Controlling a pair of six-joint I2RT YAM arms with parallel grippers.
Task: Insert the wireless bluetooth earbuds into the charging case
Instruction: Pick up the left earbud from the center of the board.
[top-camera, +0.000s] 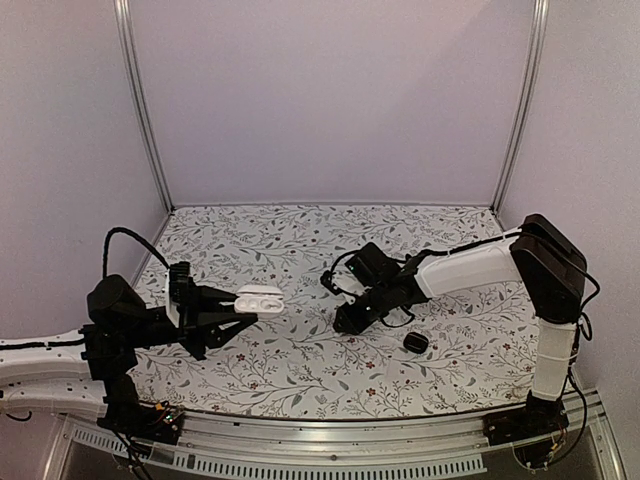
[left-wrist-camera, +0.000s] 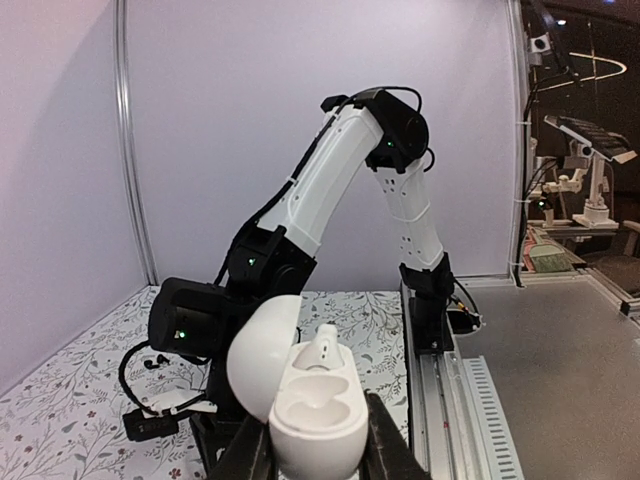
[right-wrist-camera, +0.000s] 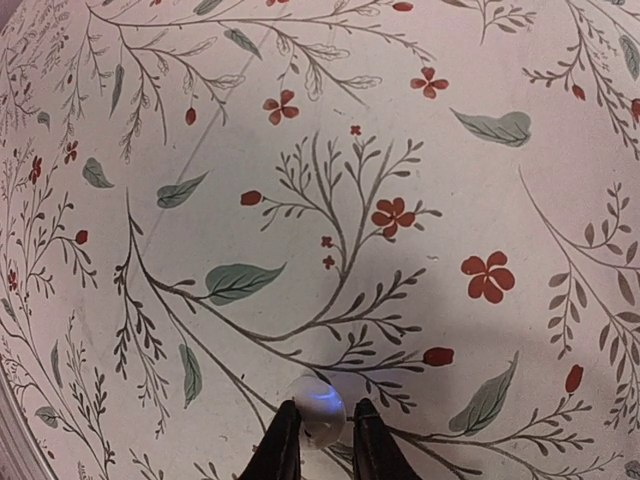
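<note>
Your left gripper has its jaws nearly together. They clamp the white pebble-shaped plastic charging case by its two sides. The case is lifted above the flower-printed table cover, on the left part of the scene. Its lid is swung open and stands up on the left side in the left wrist view. One white earbud sits in the well farther from this camera, with its stem down inside. The well nearer to the camera is open and bare.

Your right gripper is low over the cover, near the middle of the table and well apart from the case. Its jaws are open only a little. Between the two dark fingertips you see a small pale glossy earbud, rounded, with a faint blue shine on it. The jaws are not yet closed on it. From the pictures I cannot tell whether this piece rests on the cover or is just above it.

A black rounded case lies on the cover, to the right of the right gripper and nearer to the arm bases, not touching it.
</note>
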